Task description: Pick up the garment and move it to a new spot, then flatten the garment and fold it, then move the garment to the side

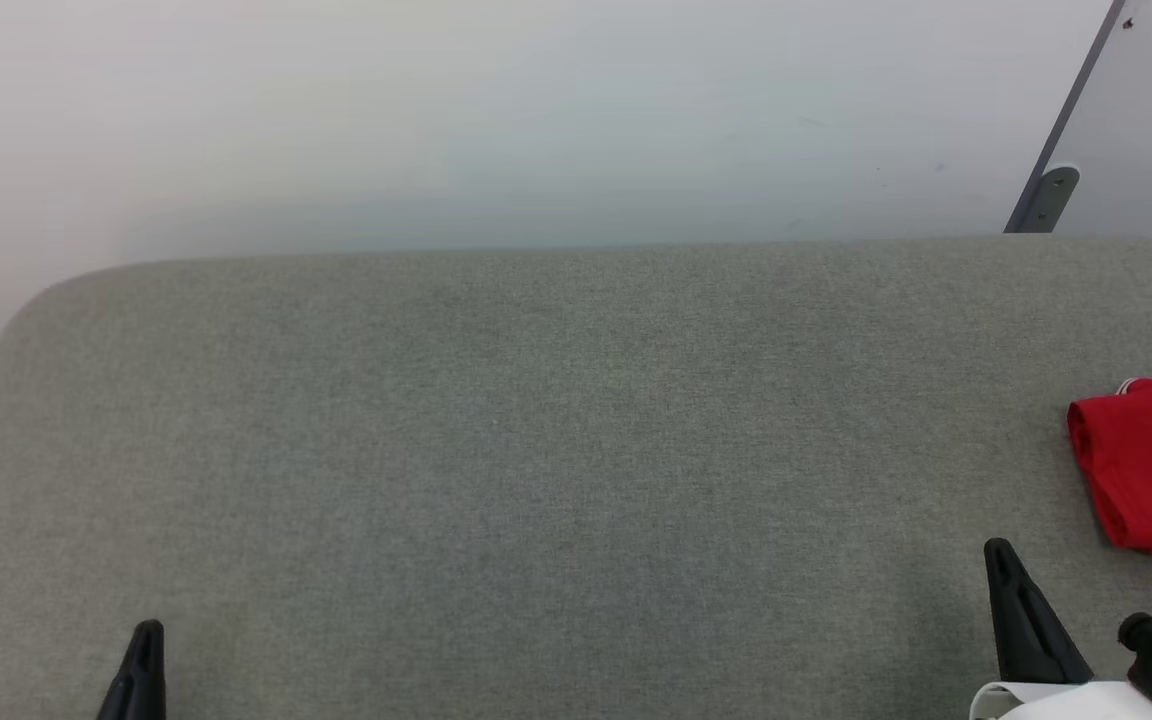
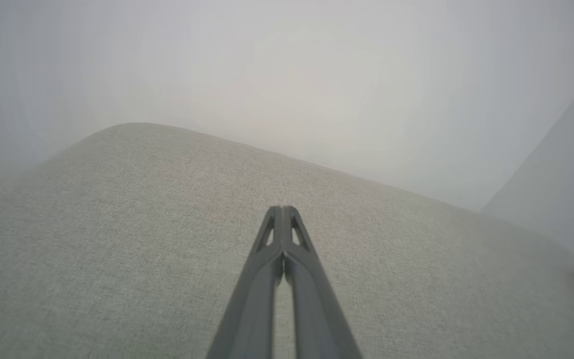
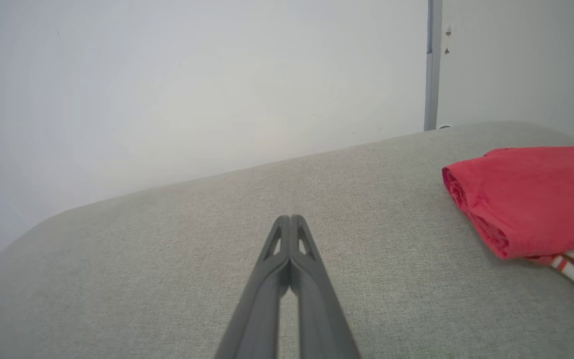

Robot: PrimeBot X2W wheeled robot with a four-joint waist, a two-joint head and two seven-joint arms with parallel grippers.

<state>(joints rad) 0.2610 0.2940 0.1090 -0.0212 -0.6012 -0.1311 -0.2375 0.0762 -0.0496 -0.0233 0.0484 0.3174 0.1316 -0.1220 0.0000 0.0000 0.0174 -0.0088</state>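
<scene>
Across most of the head view a grey cloth-covered surface (image 1: 536,450) is spread, its far left corner rounded. Behind it a pale wall (image 1: 436,120) is seen, with a grey strip (image 1: 1061,130) slanting at the upper right. The garment (image 1: 1151,460), red and folded into a compact bundle with striped trim showing at its near edge, is laid on the surface at the far right, cut off by the frame. The right hand (image 1: 998,555) is held near it but apart, clenched on nothing. The left hand (image 1: 148,640) is held well apart at the lower left, likewise clenched and empty.
</scene>
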